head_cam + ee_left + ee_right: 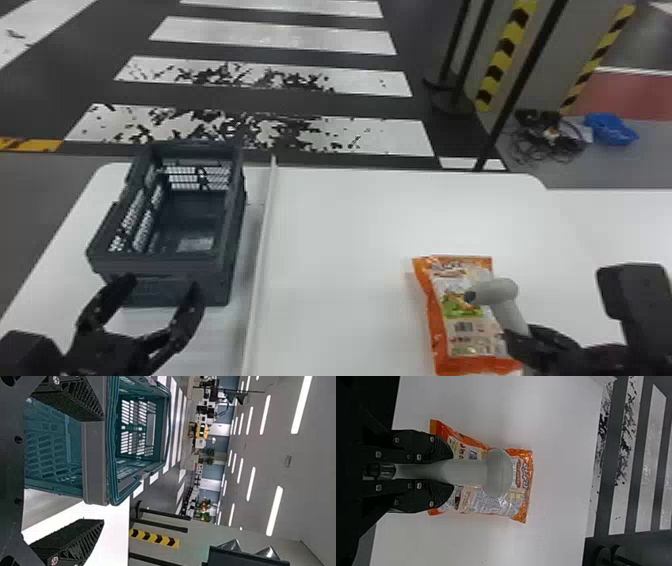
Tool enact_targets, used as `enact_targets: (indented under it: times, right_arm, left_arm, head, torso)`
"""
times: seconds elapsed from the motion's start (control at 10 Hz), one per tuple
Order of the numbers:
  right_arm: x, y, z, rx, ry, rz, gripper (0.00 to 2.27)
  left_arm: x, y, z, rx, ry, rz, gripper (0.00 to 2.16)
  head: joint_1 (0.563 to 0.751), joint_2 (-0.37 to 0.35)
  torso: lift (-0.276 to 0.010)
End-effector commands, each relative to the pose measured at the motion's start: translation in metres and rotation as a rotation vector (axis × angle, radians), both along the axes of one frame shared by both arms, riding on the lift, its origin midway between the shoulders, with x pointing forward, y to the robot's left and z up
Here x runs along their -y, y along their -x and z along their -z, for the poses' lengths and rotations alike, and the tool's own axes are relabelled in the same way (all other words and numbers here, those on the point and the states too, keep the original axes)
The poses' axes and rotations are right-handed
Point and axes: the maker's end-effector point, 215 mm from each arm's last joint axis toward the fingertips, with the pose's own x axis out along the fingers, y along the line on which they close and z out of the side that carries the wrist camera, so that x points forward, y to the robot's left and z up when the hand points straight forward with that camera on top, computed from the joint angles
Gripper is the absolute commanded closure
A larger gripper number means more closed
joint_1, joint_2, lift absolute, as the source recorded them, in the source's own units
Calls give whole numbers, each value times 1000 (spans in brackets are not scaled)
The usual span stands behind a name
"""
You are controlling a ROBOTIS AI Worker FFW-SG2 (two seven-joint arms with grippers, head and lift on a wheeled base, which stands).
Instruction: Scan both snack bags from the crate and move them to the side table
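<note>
Your left gripper [162, 286] is at the near end of the dark crate [150, 263], its fingers parted and holding nothing. In the left wrist view, the two ribbed pads [81, 399] stand well apart, with part of the crate's near end in the span between them. You cannot tell from these views whether either finger touches it. The crate sits upright and open-topped on the left part of the white table [340, 225], its long sides running away from you.

Your right gripper [515, 341] is clenched on the handle of the pale grey scanner [500, 290]; the right wrist view shows one finger against each side of the handle. The scanner's rounded head lies over the orange snack bag [462, 327], and its dark end points to the left in the head view. Whether head and bag touch, you cannot tell.

The snack bag lies flat on the table, to the right of the crate and well apart from it, printed face up. Between crate and bag, a narrow pale strip [260, 240] runs lengthwise along the table, near the crate. Beyond the table, note the white-striped floor [280, 37].
</note>
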Motion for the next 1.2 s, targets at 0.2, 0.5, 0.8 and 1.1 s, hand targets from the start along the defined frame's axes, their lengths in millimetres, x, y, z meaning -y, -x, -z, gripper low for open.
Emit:
enact_targets:
  times: [0.2,0.5,0.8,1.1]
  right_arm:
    - [43,-49,-8,137,38,10,2250]
    - [87,-91,3,243,57,25,2250]
    - [134,-111,26,271,63,80,2250]
    - [171,-122,58,244,55,112,2250]
  left_arm:
    - [3,0,-1,1,3,5,83]
    - [2,2,3,-8,1,2,83]
    - [1,3,4,-9,3,0,83]
    - [0,3,5,-12,-1,-2,83]
  head:
    - [695,-154]
    - [695,-198]
    - [695,-251]
    - [695,-300]
  torso:
    - [-99]
    - [-99]
    - [-99]
    - [-99]
